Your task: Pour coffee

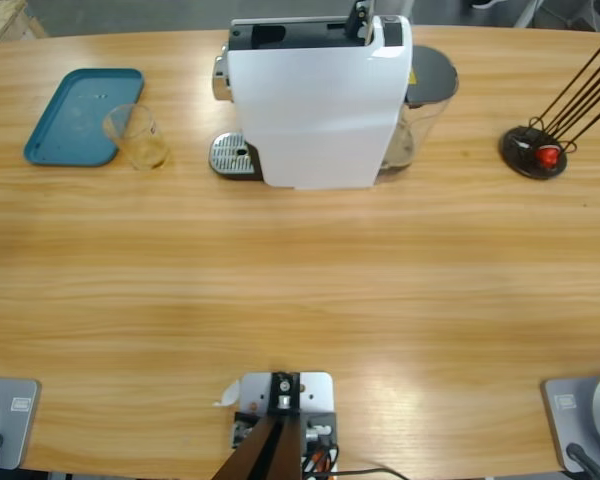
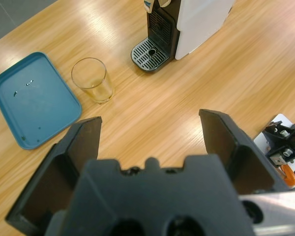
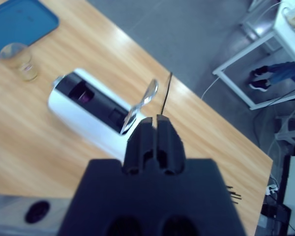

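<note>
Left gripper (image 2: pixel 150 142): nearest the lens in the left wrist view; jaws spread wide apart, nothing between them, touching nothing.
Left arm pose: gripper held above the table (image 1: pixel 300 290), tilted down toward the tumbler and the machine's front; arm not visible in the high view.
Right gripper (image 3: pixel 155 129): jaws pressed together, nothing held; tips are well away from the silver lever (image 3: pixel 142 104) on top of the coffee machine (image 1: pixel 320 100); touching nothing.
Right arm pose: raised high to the right of the machine, looking down on its top; arm not visible in the high view.
Coffee machine: white body, black front, stands at the far edge near the middle; empty drip grate (image 2: pixel 148 54) at its front.
Tumbler (image 1: pixel 136 136): clear, upright, just beside the tray's corner nearest the machine, apart from the grate; faint yellowish tint only.
Coffee: none visible anywhere in these views.
Tray (image 1: pixel 70 118): teal, bare, by the far left corner.
Capsule rack (image 1: pixel 536 150): black base with thin rods, one red capsule, near the far right edge.
</note>
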